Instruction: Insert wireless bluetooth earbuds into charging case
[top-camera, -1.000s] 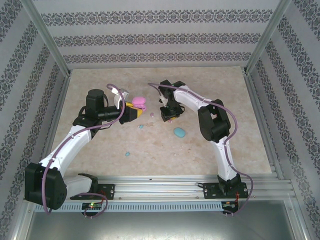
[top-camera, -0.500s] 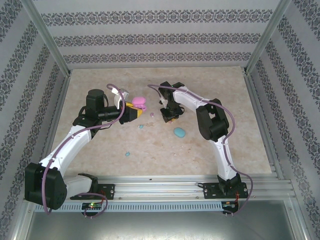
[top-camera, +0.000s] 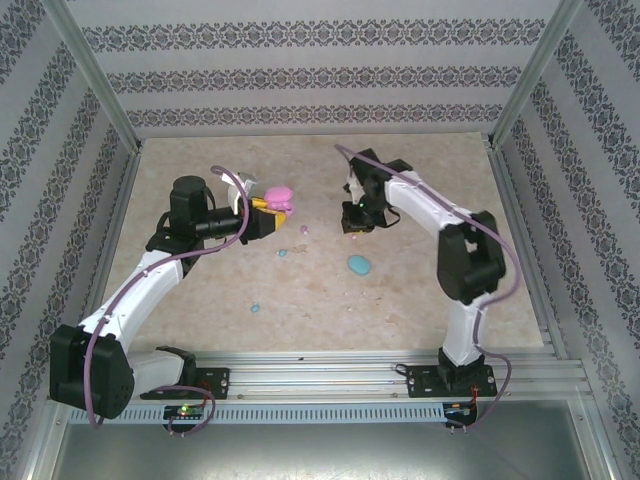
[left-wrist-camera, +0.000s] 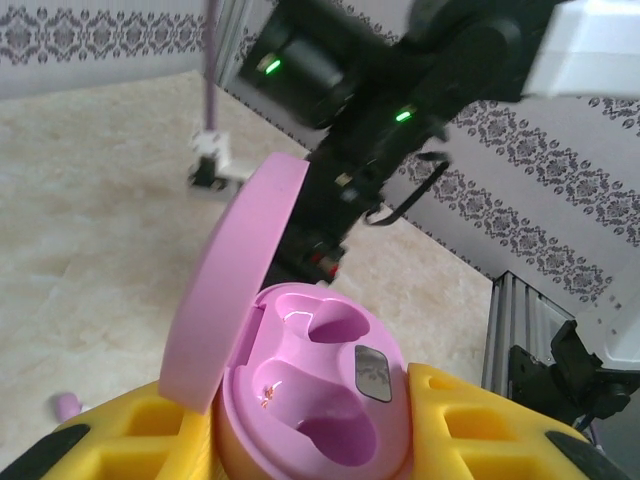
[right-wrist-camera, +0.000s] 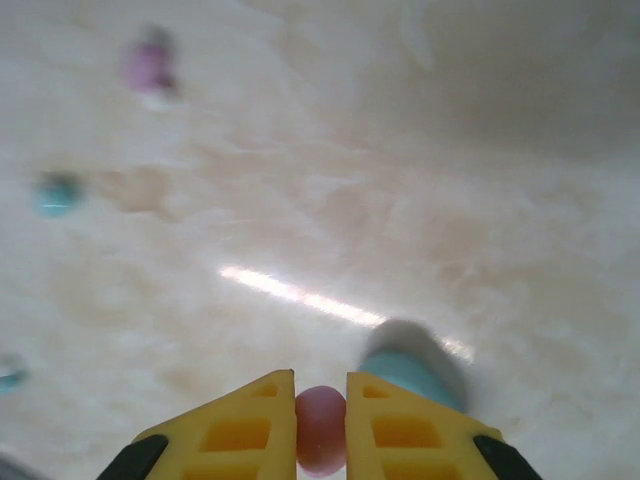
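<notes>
From above, my left gripper (top-camera: 272, 218) clamps the open pink case (top-camera: 279, 195). My right gripper (top-camera: 352, 224) has lifted and swung right since a second ago, near the blue case (top-camera: 357, 265) on the beige table (top-camera: 200, 170).

Left wrist: both wells are empty, and the right arm (left-wrist-camera: 400, 90) crowds close behind.

Right wrist: the fingers are pinched narrow on a pink earbud (right-wrist-camera: 320, 430). A loose pink bud (right-wrist-camera: 148, 65) and a blue bud (right-wrist-camera: 55, 193) lie blurred beyond.

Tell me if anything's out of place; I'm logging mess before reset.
Three earbuds lie scattered loose on the table: a pink earbud, a blue earbud beside it and a nearer blue earbud. None sits in a case. Nothing looks damaged.
</notes>
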